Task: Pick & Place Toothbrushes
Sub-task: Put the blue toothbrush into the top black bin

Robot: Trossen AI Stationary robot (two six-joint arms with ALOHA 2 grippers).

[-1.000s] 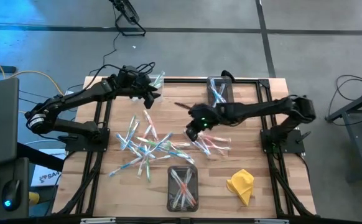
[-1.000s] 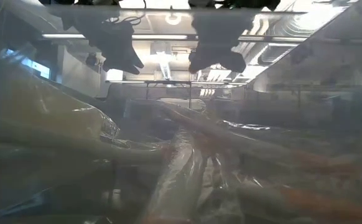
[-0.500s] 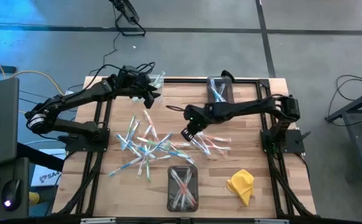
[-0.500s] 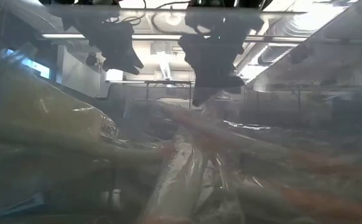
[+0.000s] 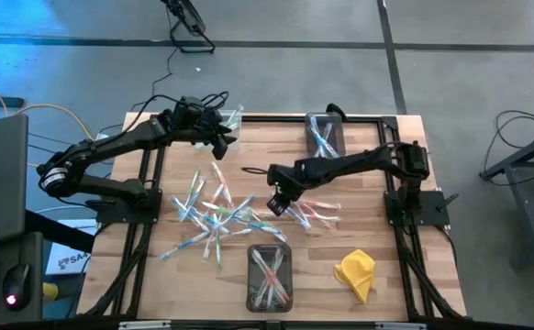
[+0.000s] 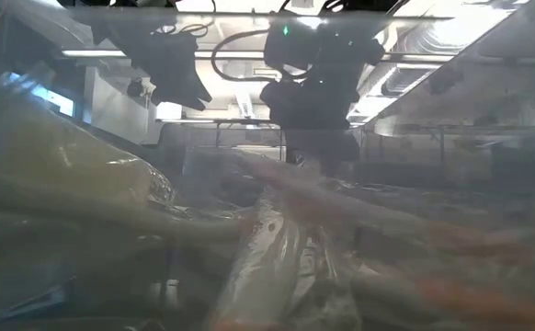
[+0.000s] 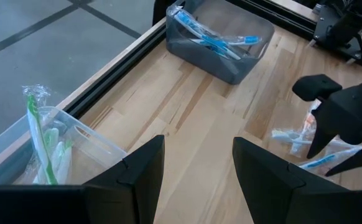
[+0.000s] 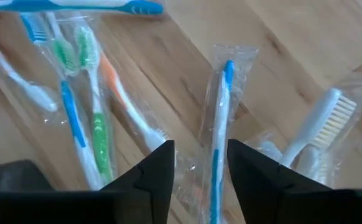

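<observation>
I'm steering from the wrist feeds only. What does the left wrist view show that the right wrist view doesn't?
Only the left wrist view: the clear bin with green toothbrushes at the table edge, the grey bin with blue toothbrushes farther off, and the right arm's tool from outside, low over wrapped brushes; the left tool stands open over bare wood.

Only the right wrist view: a close look at the loose pile, with a wrapped blue toothbrush lying between the open right tool's fingers, and green and orange ones beside it.

Both: the wooden tabletop and wrapped toothbrushes lying on it.
</observation>
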